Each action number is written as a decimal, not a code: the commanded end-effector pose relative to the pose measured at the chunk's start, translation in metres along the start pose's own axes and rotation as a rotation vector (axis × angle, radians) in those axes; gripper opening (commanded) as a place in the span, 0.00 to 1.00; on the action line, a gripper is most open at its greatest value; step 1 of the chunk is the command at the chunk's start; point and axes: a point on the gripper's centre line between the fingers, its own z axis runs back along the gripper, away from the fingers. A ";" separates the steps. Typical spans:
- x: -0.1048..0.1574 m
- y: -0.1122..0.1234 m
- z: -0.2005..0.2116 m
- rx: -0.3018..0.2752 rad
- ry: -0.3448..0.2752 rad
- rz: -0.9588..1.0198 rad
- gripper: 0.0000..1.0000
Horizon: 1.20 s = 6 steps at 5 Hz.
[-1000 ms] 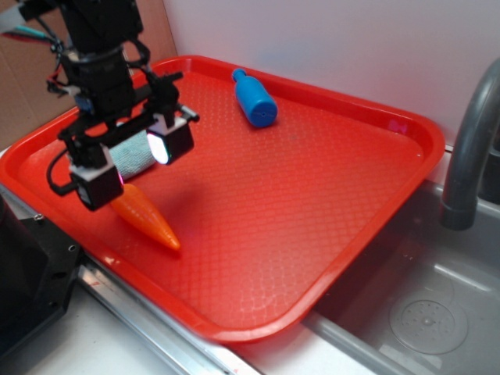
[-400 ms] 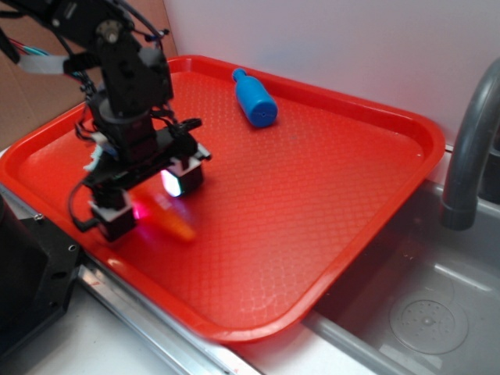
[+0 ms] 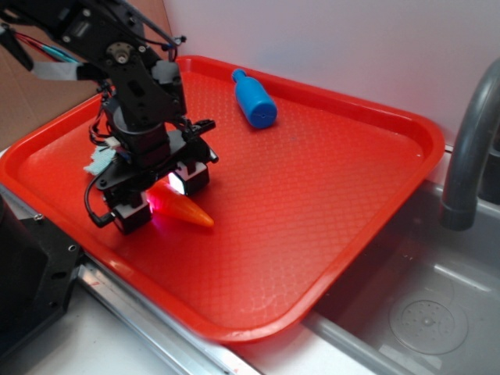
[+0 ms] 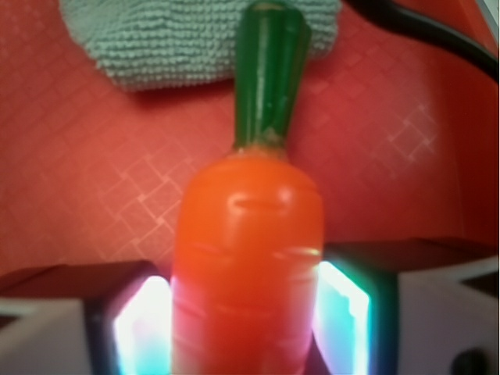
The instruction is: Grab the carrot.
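The orange carrot [image 3: 190,212] lies on the red tray [image 3: 328,180] near its front left, its pointed tip sticking out to the right from between my fingers. My gripper [image 3: 162,197] is down over it and shut on its thick body. In the wrist view the carrot [image 4: 248,258] fills the gap, and both lit pads [image 4: 344,312] press against its sides. Its dark green stem [image 4: 269,78] points away from me toward the teal rag [image 4: 172,39]. The part of the carrot under the gripper is hidden in the exterior view.
A blue toy bottle [image 3: 254,99] lies on its side at the back of the tray. The pale teal rag [image 3: 98,164] peeks out left of the arm. A grey faucet [image 3: 469,148] and a sink [image 3: 426,312] are to the right of the tray.
The gripper dropped from above the carrot down to the tray and closed around it. The carrot's tip swung to the right and slightly back.
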 end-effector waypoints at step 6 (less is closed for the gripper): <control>0.033 -0.025 0.211 -0.310 0.076 -1.234 0.00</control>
